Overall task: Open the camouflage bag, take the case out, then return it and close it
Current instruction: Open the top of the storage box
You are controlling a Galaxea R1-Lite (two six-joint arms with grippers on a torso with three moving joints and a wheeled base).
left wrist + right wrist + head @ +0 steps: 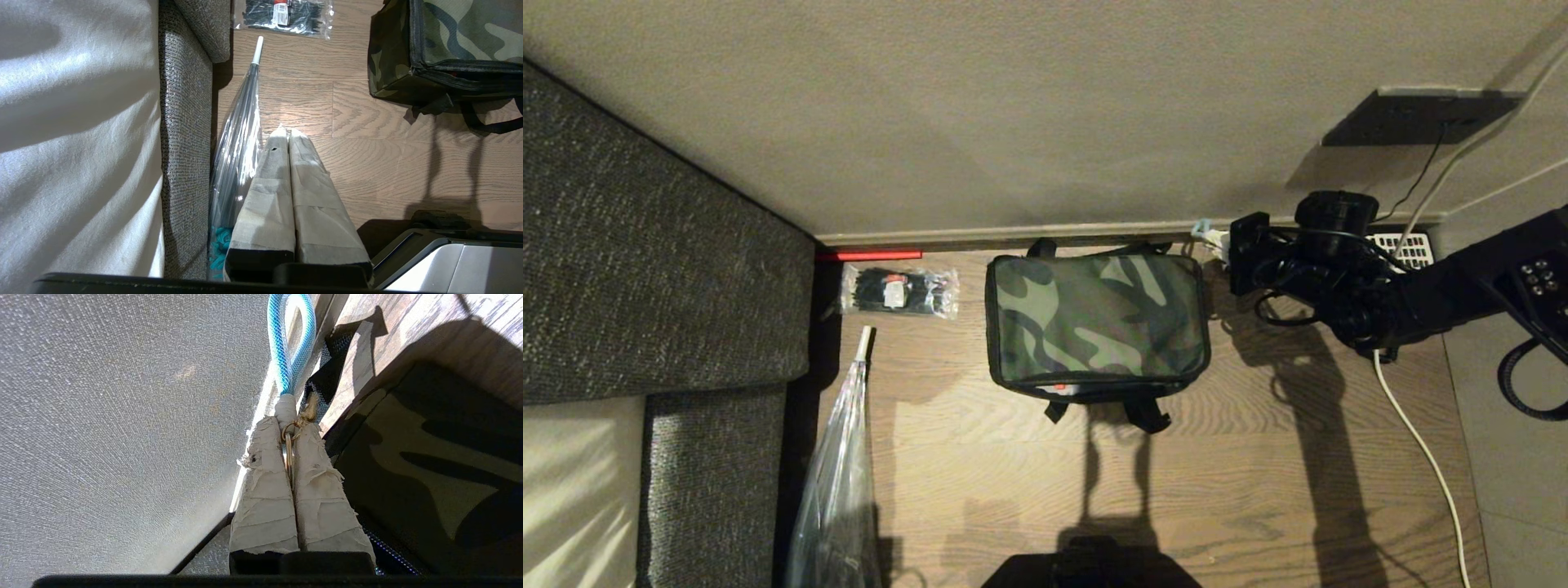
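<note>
Nearest you, your left gripper point(284, 131) is hanging over the wood floor point(1241, 457), fingers pressed together on nothing. The camouflage bag point(1096, 327) is sitting unzipped by the wall. At its far right corner, your right gripper point(291, 426) is pinching the blue pull loop point(291, 343).

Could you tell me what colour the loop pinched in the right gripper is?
Light blue and white mesh loop, shown best in the right wrist view.
</note>
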